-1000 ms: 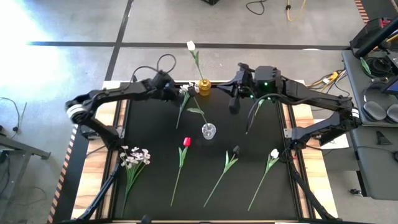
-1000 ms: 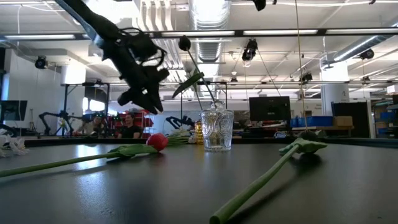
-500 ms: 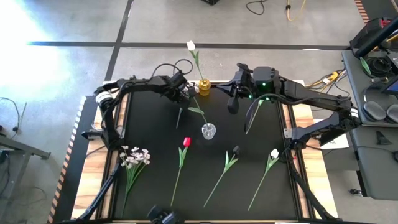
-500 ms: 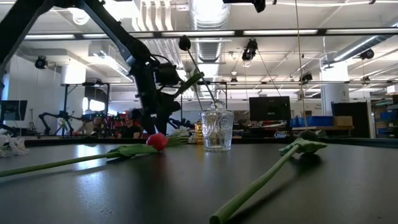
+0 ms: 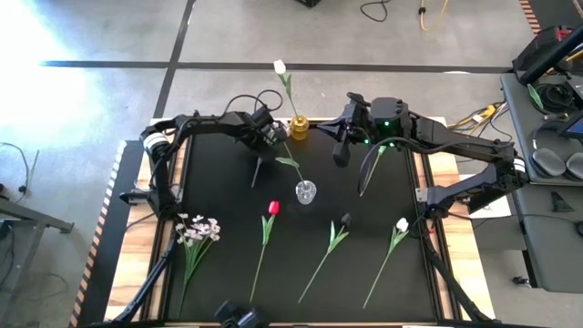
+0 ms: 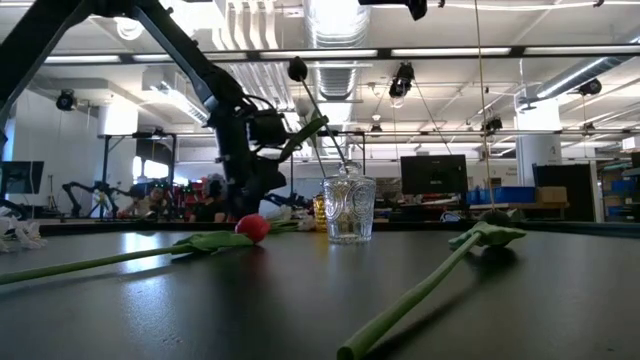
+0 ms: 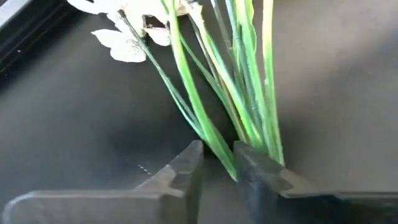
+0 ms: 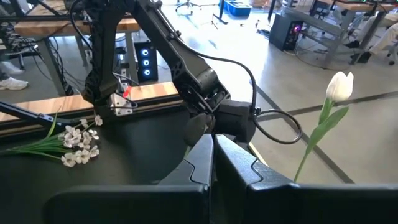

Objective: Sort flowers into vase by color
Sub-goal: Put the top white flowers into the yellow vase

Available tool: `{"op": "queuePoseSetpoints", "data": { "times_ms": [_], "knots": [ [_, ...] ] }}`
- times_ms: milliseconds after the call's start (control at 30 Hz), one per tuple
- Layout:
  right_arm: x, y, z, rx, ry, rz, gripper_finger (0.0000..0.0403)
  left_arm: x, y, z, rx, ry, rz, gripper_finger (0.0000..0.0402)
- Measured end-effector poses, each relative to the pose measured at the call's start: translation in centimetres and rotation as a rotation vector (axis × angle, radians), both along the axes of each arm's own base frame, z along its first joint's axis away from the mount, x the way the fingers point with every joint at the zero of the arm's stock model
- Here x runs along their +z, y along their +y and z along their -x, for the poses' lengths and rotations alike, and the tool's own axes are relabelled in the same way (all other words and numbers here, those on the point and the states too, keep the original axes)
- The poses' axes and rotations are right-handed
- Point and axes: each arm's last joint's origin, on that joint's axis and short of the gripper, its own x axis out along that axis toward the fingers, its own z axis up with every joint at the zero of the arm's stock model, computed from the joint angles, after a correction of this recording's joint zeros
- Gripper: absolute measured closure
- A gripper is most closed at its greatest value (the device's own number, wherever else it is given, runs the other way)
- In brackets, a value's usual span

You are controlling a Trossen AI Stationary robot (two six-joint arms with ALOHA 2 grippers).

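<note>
The left gripper (image 7: 217, 163) is closing around the green stems of a white blossom spray (image 7: 214, 93), upper centre of the high view beside the yellow vase (image 5: 298, 127). The right gripper (image 5: 341, 155) waits nearby, fingers pressed together.

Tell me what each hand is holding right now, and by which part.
The left hand holds nothing yet; it is closing on a spray of small white blossoms by its bundled green stems, low down, well away from the blossoms. The right hand is shut and holds nothing.

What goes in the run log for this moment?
left end effector: closing around green stems of white-blossom spray | right end effector: shut, hovering | clear glass vase: one dark tulip
</note>
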Motion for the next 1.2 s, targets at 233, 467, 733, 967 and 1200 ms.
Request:
{"op": "queuePoseSetpoints", "data": {
  "times_ms": [233, 467, 733, 967, 1200],
  "knots": [
    [0.0, 0.0, 0.0, -0.002, -0.003, -0.008, 0.0393, 3.2, -0.8, 1.1, -0.024, -0.013, -0.021, 0.0395],
    [0.0, 0.0, 0.0, -0.005, -0.004, -0.015, 0.0393, 9.0, -2.3, 3.5, 0.011, -0.124, -0.102, 0.0400],
    [0.0, 0.0, 0.0, -0.010, -0.015, -0.032, 0.0393, 14.6, -5.3, 8.2, 0.069, -0.305, -0.226, 0.0401],
    [0.4, -0.3, -0.6, -0.026, -0.097, -0.060, 0.0393, 20.4, -7.6, 10.9, 0.070, -0.599, -0.439, 0.0401],
    [1.0, -1.4, -1.8, -0.014, -0.235, -0.050, 0.0364, 26.4, -8.5, 11.5, -0.005, -0.951, -0.588, 0.0401]
  ]
}}
